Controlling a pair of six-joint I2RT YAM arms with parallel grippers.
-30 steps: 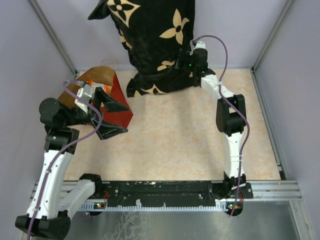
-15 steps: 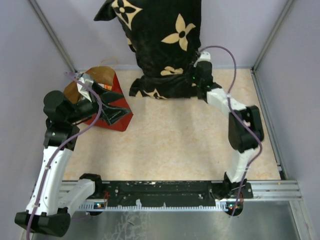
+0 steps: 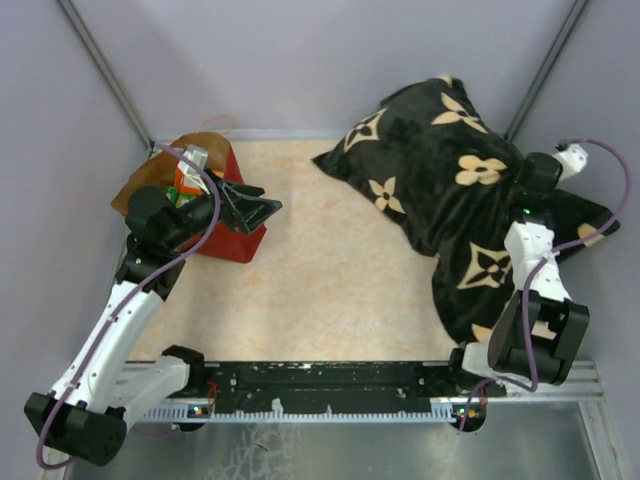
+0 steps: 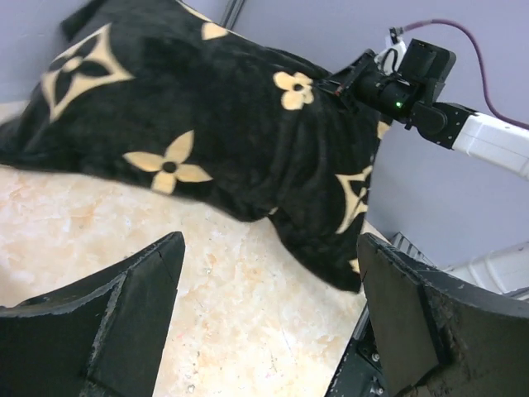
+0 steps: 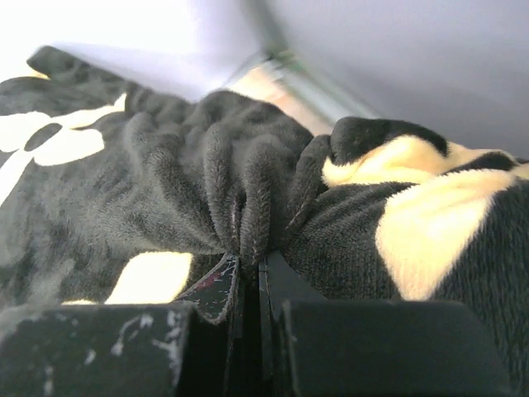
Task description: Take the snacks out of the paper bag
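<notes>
Beige worktop (image 3: 330, 290), walled in grey: at nine o'clock the paper bag (image 3: 228, 240) is holding snacks (image 3: 188, 182), the left hand (image 3: 252, 205) gaping above it; at three o'clock the right hand (image 5: 248, 266) is pinching a black flowered pillow (image 3: 440, 170).

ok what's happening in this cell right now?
The right gripper is shut on a fold of the pillow, which lies on the right side of the table. The left gripper is open and holds nothing, hovering beside the bag at the far left. The snacks are in the bag, with packets showing at its mouth, and none have been taken out yet.
</notes>
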